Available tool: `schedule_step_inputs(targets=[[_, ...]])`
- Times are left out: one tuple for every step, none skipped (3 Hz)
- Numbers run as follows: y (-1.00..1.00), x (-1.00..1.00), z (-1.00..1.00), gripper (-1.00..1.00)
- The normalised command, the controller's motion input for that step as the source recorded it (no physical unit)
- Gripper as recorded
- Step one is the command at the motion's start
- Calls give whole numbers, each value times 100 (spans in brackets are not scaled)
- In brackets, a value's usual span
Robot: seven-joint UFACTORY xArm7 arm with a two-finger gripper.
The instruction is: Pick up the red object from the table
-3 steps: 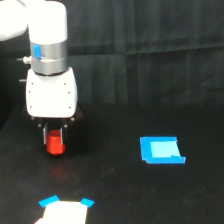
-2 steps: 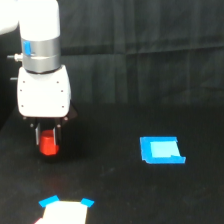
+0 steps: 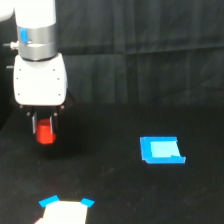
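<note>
One red object [image 3: 45, 132] is sitting between the fingers of the tool [image 3: 45, 131], which is grasping it directly under the white wrist. It is looking lifted a little above the black bench [image 3: 125, 195], though contact is hard to judge. Open room is lying upward; the blue rectangle [image 3: 161, 150] is well apart toward the exterior view's right.

You had one exterior view only. It looked slightly downward across the table [image 3: 115, 200] toward the cloth backdrop [image 3: 150, 30], at moderate range, with the arm [image 3: 39, 65] at the view's left.
</note>
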Motion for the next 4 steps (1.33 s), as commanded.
schedule_step_inputs(targets=[[87, -19, 100, -100], [-25, 43, 100, -93], [45, 6, 39, -100], [49, -29, -59, -87]])
